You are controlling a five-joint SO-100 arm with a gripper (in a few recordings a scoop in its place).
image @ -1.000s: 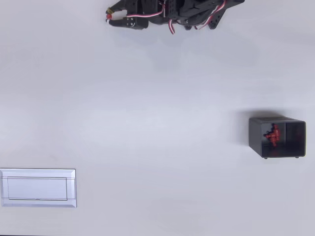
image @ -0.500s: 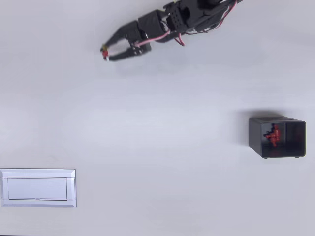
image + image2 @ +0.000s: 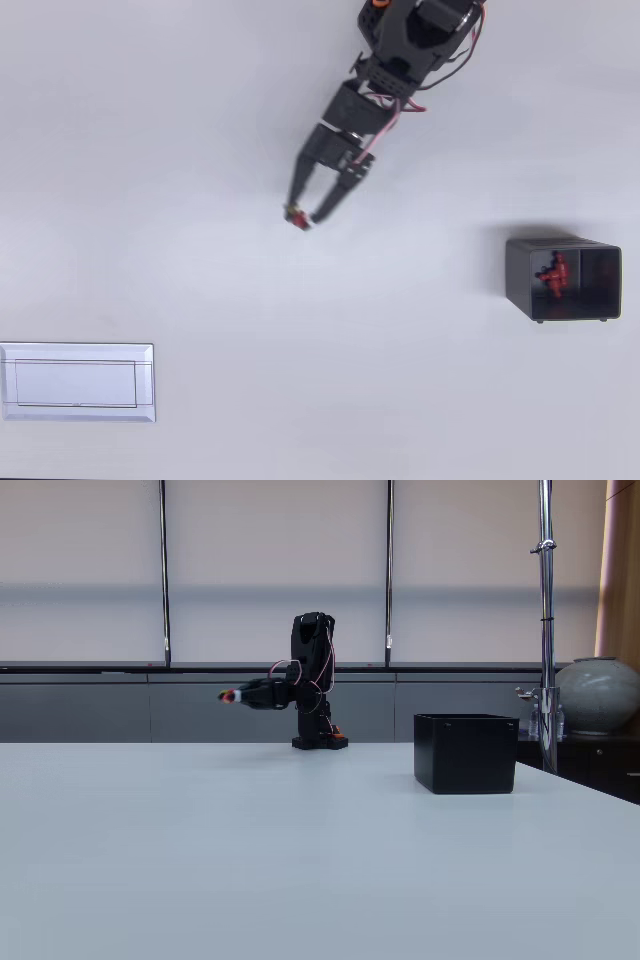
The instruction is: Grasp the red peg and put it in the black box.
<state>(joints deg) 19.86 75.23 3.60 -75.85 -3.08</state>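
- Pincer (image 3: 303, 216) clamped on peg (image 3: 296, 217), carried clear above bench (image 3: 300, 350) for transport.
- Box (image 3: 520, 275) at 3 o'clock, well apart; open top ready, red pieces (image 3: 553, 275) inside.
- White plate (image 3: 77, 382) at 8 o'clock, unused.

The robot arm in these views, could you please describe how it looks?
A matte black, blocky five-joint arm with looped red-and-white cables along its segments and an orange spot near the base. Its end effector has two slim, tapered black fingers.
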